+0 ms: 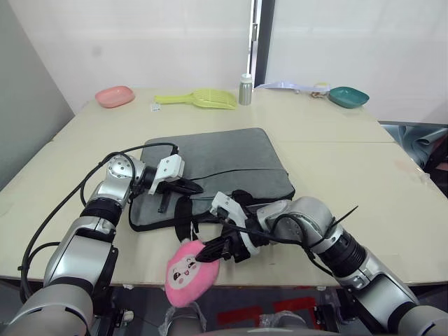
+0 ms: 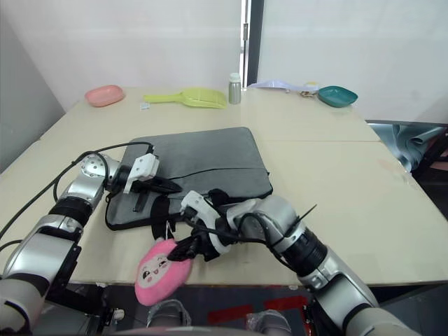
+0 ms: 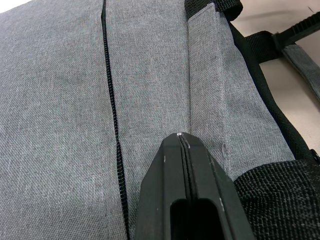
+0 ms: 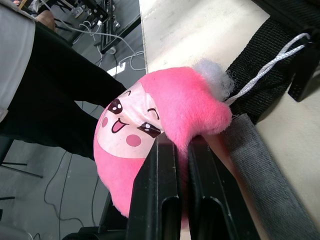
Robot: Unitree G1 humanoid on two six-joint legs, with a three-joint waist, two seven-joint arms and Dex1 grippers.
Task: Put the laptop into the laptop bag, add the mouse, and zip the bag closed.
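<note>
The left gripper (image 1: 187, 187), fingers pressed together, rests on the grey bag (image 1: 217, 164); the right gripper (image 1: 210, 253) pinches the pink plush (image 1: 190, 272) (hanging off the table (image 1: 364, 168) edge).

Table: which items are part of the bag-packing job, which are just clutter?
Job:
- grey laptop bag, lying flat
- left gripper, shut, on the bag
- right gripper, shut on the pink plush toy at the table edge

Lying about:
- pink dish
- yellow-green scoop
- metal bottle
- teal dish
</note>
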